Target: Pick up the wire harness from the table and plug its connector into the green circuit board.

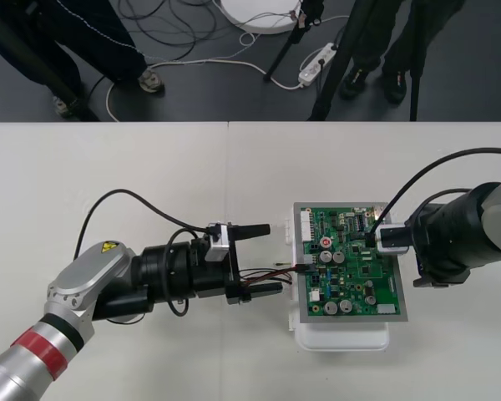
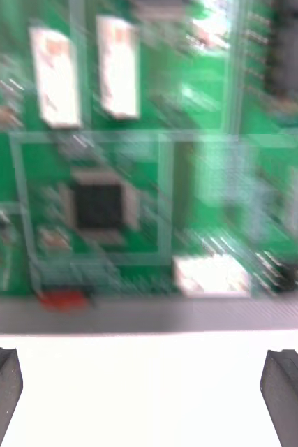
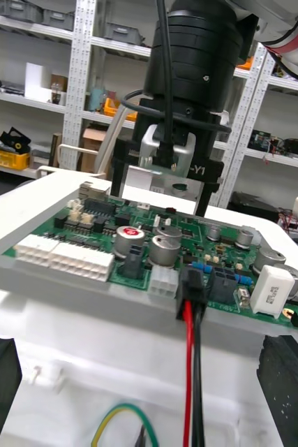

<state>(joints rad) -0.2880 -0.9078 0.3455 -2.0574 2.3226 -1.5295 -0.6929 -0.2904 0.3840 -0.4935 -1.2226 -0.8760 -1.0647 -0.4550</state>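
Just ahead of your left gripper (image 1: 273, 257), whose black fingers (image 1: 259, 227) stand wide apart and clamp nothing, the wire harness's small black plug (image 3: 190, 288) sits in a socket at the nearest edge of the green circuit board (image 1: 351, 267). Its red and black wires (image 3: 188, 377) run back from the plug between those fingers. Your right gripper (image 1: 374, 238) hangs over the board on the side away from the left one, its own fingers (image 2: 288, 391) also spread and holding nothing.
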